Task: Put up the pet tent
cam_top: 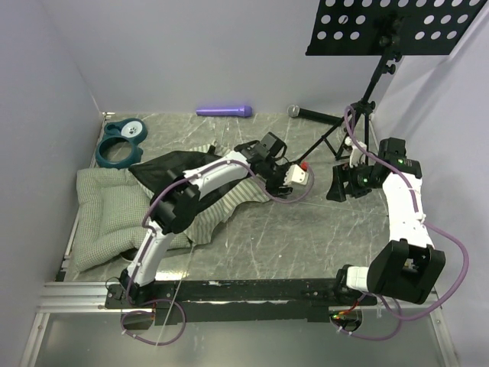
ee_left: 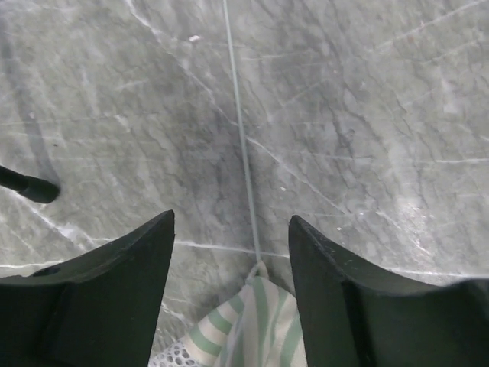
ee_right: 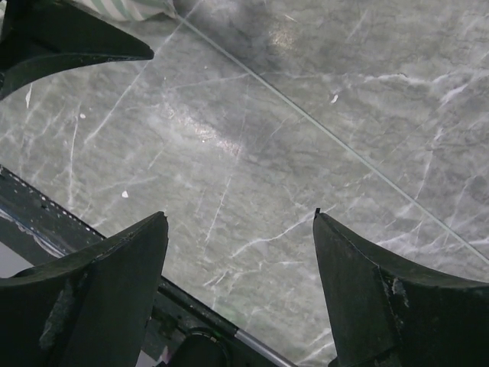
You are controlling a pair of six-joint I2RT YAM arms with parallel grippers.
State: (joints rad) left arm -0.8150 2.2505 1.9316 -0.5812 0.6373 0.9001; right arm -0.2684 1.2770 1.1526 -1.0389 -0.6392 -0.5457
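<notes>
Between open jaws of the left tool [ee_left: 231, 219], ungripped, the pet tent [ee_left: 260, 321] corner.

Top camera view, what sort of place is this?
Probably a robot test cell, not a home: a marble-patterned tabletop boxed in by plain white walls, left arm and right arm bolted at its near edge, and mixed props like a music stand and the pet tent.

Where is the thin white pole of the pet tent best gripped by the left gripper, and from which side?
Probably just beyond the striped corner of the pet tent, where the thin white pole comes out. The pole seems to lie straight along the table, between the open fingers of the left gripper, so come down from above.
</notes>
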